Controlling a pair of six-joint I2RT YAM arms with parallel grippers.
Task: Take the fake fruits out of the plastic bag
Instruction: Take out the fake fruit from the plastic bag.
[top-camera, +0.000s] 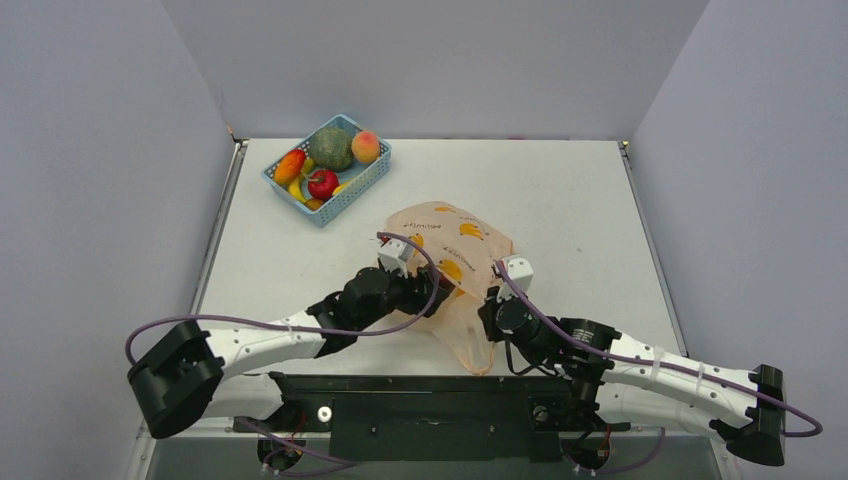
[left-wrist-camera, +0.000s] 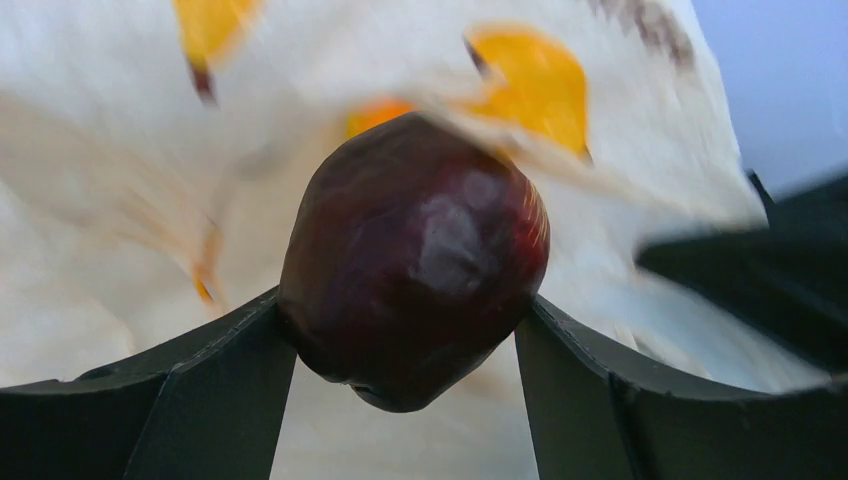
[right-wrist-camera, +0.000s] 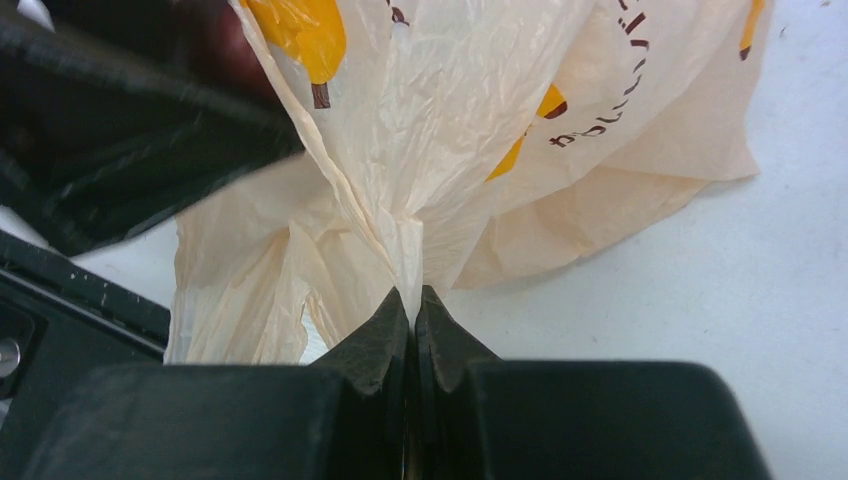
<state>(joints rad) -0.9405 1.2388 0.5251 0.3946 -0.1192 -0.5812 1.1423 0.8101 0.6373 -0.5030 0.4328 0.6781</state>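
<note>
The pale-orange plastic bag with printed bananas lies in the middle of the table. My left gripper is at the bag's near left mouth, shut on a dark maroon fake fruit with bag film behind it. My right gripper is shut on a bunched fold of the bag at its near edge. Other fruits inside the bag are hidden. An orange-red fruit and a peach-pink fruit lie in the basket.
A blue mesh basket stands at the back left with a big green ball, a red apple and a yellow banana. Grey walls close in the table on three sides.
</note>
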